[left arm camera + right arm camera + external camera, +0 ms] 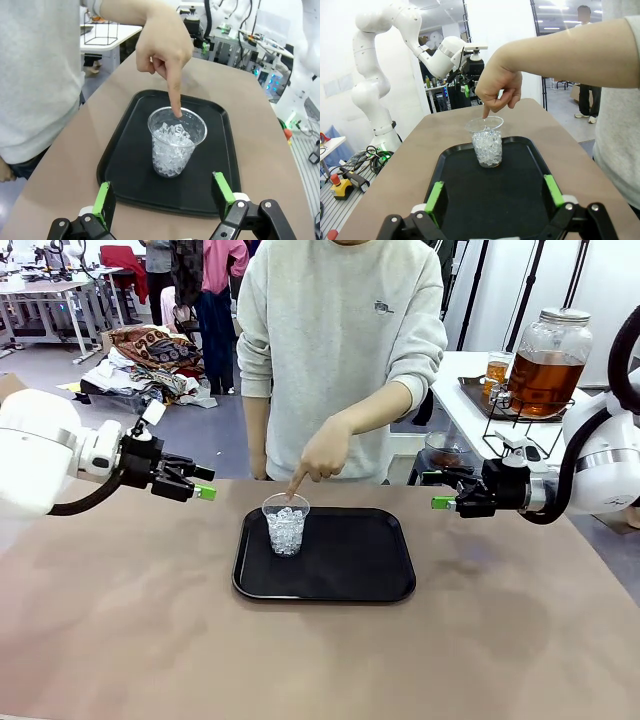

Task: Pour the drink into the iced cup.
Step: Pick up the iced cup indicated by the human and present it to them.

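Left end effector [205,483] and right end effector [437,490] gape wide, empty, either side of black tray [360,560] on worktop [120,620]. Iced cup [286,525] stands on tray, ice only; person's hand [322,455] points into it. Amber drink [545,380] sits in dispenser jar [562,335], side table [455,390] behind. Pouring not begun.

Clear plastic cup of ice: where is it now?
In the front view the clear plastic cup of ice stands upright on the far-left part of the black rectangular tray, mid-table, just below the person's pointing index finger.

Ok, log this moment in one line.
left gripper open | right gripper open | hand pointing into cup | cup on tray, ice only
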`<move>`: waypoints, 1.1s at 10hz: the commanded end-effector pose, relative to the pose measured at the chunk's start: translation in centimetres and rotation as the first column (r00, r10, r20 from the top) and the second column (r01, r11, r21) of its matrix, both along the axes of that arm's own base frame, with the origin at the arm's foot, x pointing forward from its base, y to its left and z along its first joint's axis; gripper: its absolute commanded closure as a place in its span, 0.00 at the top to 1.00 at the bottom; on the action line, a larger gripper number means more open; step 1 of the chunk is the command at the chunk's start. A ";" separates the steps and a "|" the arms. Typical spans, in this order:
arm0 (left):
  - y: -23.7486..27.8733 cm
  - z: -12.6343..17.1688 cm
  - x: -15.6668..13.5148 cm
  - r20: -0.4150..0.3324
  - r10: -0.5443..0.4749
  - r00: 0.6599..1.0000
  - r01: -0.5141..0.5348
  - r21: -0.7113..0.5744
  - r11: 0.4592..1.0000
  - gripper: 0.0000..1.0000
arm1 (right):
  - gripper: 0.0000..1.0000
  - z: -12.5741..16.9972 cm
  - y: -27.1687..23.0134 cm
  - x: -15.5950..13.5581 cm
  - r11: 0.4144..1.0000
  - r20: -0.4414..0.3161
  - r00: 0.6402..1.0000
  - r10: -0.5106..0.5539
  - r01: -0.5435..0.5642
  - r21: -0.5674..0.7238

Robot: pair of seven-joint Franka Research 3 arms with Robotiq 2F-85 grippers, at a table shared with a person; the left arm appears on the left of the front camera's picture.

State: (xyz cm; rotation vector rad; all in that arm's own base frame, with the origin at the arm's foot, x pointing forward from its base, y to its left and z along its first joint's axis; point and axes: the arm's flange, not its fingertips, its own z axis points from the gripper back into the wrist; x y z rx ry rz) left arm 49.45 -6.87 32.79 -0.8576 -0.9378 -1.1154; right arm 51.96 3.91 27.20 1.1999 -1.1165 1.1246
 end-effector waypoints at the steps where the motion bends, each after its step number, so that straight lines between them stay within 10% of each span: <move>1: -0.2 -2.1 1.4 0.077 -0.059 0.995 0.059 -0.001 0.998 1.00 | 1.00 0.2 0.0 0.1 1.000 0.002 1.000 0.001 -0.001 -0.001; 11: -2.5 -7.4 2.2 0.114 -0.156 0.981 0.167 -0.098 0.981 1.00 | 1.00 0.2 0.0 0.1 1.000 0.002 1.000 0.001 -0.001 -0.001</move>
